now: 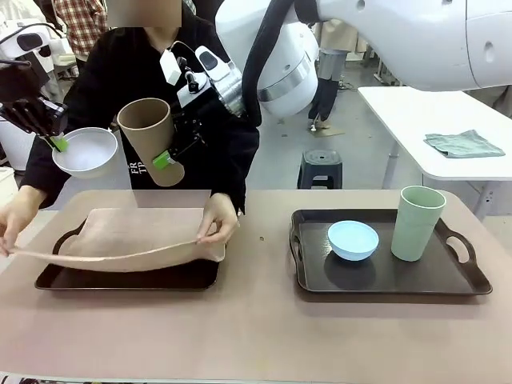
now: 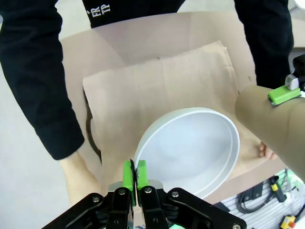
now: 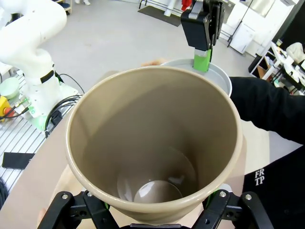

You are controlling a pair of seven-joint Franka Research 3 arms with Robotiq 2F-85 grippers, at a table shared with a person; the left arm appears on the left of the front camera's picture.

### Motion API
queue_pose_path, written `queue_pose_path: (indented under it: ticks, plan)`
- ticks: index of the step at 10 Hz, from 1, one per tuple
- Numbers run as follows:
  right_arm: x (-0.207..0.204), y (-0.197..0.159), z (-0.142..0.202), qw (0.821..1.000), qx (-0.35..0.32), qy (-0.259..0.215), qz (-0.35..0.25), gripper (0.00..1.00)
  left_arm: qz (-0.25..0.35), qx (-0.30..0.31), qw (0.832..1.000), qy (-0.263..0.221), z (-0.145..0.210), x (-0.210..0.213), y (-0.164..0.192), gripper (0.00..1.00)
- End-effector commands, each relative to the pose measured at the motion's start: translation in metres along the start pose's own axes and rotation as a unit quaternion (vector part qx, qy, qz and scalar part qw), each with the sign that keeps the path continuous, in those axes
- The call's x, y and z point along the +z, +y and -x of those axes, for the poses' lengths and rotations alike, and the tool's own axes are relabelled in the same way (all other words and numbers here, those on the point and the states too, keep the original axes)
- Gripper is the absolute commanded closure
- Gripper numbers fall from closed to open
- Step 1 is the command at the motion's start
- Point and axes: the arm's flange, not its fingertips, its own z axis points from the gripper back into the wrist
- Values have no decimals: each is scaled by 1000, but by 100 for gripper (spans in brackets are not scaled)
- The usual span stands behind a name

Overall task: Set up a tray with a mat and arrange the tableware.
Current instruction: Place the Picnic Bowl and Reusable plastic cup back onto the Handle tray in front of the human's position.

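**A:** What are your left jaws doing?

**B:** Your left jaws are pinched tight on the rim of the white bowl (image 1: 86, 152), with a green pad (image 2: 127, 172) on each side of its wall. The bowl hangs in the air above the left tray's (image 1: 128, 280) far left corner.

**A:** And the right ones?

**B:** Your right jaws are spread wide around the tan-brown cup (image 1: 150, 136), gripping it low on its body. It is held aloft, mouth up and a little tilted, in front of the person's (image 1: 160, 72) chest and just beside the bowl. It looks empty from your right wrist view.

**A:** Where's the mat?

**B:** The mat (image 1: 148, 228) lies over the left tray. The person's hands hold its near edge up off the worktop (image 1: 256, 336), one at each near corner.

**A:** And the other pieces?

**B:** The light blue bowl (image 1: 353, 240) and the pale green cup (image 1: 418, 222) stand upright, side by side but apart, on the right tray (image 1: 384, 280).
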Motion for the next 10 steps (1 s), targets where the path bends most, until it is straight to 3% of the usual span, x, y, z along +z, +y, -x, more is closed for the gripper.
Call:
queue_pose_path:
  ticks: [1, 10]
  plan:
    - [1, 2, 0, 1000, 2, -11, -1, 100, 1, -10, 1000, -9, 0, 1, 2, 100]
    - [1, 2, 0, 1000, 2, -11, -1, 100, 1, -10, 1000, -9, 0, 1, 2, 100]
